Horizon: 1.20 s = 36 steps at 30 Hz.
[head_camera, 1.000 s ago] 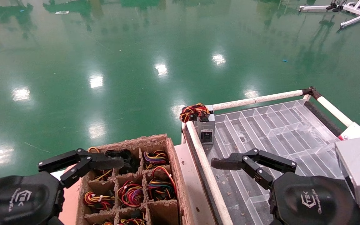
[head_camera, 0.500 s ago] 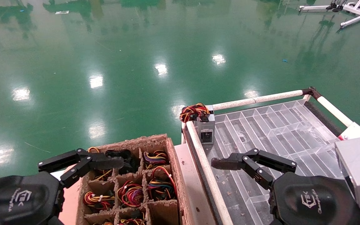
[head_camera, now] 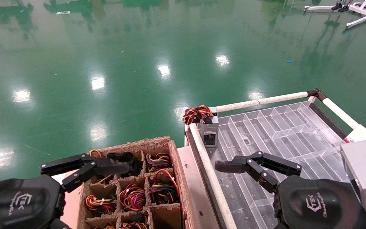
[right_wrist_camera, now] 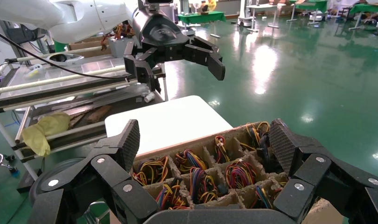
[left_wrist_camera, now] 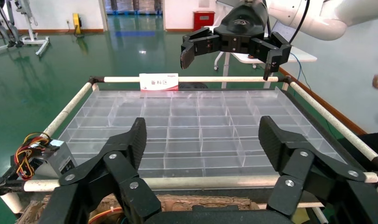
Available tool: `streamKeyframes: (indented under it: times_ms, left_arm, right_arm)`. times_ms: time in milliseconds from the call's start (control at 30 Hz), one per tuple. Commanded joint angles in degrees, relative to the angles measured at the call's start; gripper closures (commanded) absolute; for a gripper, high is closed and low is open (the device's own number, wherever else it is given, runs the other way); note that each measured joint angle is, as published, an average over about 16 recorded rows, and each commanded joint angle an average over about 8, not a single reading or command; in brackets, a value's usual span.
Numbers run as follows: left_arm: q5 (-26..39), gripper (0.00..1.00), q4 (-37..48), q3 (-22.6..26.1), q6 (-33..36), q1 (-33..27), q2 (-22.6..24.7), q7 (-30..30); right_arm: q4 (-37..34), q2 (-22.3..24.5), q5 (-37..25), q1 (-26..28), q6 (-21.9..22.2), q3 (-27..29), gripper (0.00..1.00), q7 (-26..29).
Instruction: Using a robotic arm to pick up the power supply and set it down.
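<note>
Left gripper (head_camera: 84, 168): fingers spread wide, nothing between them; it hovers above the far-left corner of the cardboard box (head_camera: 175, 165), over the compartments of wire bundles (head_camera: 132, 197). In the right wrist view it (right_wrist_camera: 178, 56) hangs open and clear above the box.

Right gripper (head_camera: 259, 168): fingers wide apart and empty, held above the near part of the clear tray (head_camera: 281, 127), idle by its look. The left wrist view shows it (left_wrist_camera: 234, 46) open over the tray's far rail.

Power supply (head_camera: 209, 128): grey box standing at the far-left corner of the clear tray, against the white rail (head_camera: 208, 171), its coloured wires hanging over that corner. Well apart from both grippers. Seen also in the left wrist view (left_wrist_camera: 52, 158).

Stage, as judged: the pick has not begun; neither gripper touches the unit.

Left arm pose: wrist low and level, fingers pointing forward and inward over the box.

Right arm pose: wrist low, fingers pointing forward and toward the left rail.

Risk one: the loose wires may catch on the rail corner when the unit is lifted, tipping or dragging it.

Risk two: the unit stands hard against the rail, so a finger may strike the rail and not seat fully.

Risk three: the left gripper, lowered here, would foul the box dividers or wire bundles.
</note>
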Motion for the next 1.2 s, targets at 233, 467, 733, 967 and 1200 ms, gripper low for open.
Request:
streamKeyframes:
  times_ms: [233, 467, 733, 967, 1200]
  left_arm:
    - [0.0, 1.0, 0.0, 0.0, 0.0, 0.0, 0.0, 0.0]
    - [0.0, 1.0, 0.0, 0.0, 0.0, 0.0, 0.0, 0.0]
    - [0.0, 1.0, 0.0, 0.0, 0.0, 0.0, 0.0, 0.0]
    - [0.0, 1.0, 0.0, 0.0, 0.0, 0.0, 0.0, 0.0]
    - [0.0, 1.0, 0.0, 0.0, 0.0, 0.0, 0.0, 0.0]
  right_arm:
    - [0.0, 0.0, 0.0, 0.0, 0.0, 0.0, 0.0, 0.0]
    - [-0.2, -0.1, -1.6, 0.4, 1.0, -0.3, 0.0, -0.2]
    - [-3.8, -3.3, -10.5, 3.8, 5.1, -3.7, 0.0, -0.8]
    - [-9.2, -10.4, -20.5, 11.3, 4.6, -9.8, 0.0, -1.6]
    - [-17.5, -18.7, -30.0, 19.7, 2.9, -15.7, 0.01, -5.0]
